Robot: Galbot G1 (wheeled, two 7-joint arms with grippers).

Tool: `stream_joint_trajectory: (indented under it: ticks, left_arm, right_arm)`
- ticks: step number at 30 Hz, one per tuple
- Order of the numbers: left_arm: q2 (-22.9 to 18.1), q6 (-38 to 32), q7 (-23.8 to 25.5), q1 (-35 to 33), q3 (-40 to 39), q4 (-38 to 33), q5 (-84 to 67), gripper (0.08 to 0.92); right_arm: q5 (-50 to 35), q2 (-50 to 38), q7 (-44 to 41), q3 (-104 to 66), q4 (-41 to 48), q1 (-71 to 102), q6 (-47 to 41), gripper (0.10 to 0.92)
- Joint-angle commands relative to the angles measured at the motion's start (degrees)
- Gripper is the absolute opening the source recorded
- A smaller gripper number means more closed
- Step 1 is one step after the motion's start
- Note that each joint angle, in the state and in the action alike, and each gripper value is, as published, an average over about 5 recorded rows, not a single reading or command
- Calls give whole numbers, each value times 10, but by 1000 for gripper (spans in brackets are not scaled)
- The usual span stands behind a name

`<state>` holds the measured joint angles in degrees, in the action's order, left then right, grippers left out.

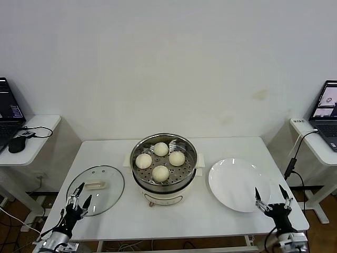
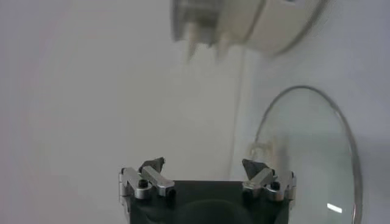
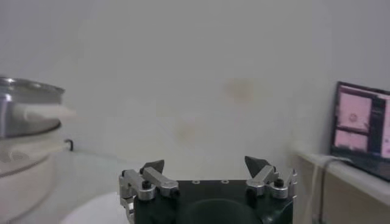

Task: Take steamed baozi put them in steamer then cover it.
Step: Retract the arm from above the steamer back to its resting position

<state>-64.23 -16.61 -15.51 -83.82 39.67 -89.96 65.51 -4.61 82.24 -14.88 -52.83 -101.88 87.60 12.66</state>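
Four buns (image 1: 160, 160) sit in the steamer (image 1: 164, 178) mid worktop (image 1: 131, 211). The lid (image 1: 97, 188) lies flat left of it. The left gripper (image 1: 79, 198) by the lid and the right gripper (image 1: 272, 199) by the plate (image 1: 234, 182) are spread wide, holding nothing.

A bare white plate (image 1: 238, 183) lies on the white desk (image 1: 210, 149) at four o'clock; laptops (image 1: 327, 113) flank it at three and nine o'clock.
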Motion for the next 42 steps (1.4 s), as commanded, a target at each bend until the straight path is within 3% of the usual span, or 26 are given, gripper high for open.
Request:
stream_joint_trajectory:
  ticks: [1,18,42]
  left_arm:
    - [16,-3,4,91,-24,81,74,823]
    - [16,0,2,171,-50,181,76,823]
    - [17,12,20,205,-73,206,38,823]
  right_arm:
    - [11,21,-2,-22,8,22,11,822]
    - [20,37,-3,-17,21,24,12,823]
    - [39,46,-5,-3,33,29,20,823]
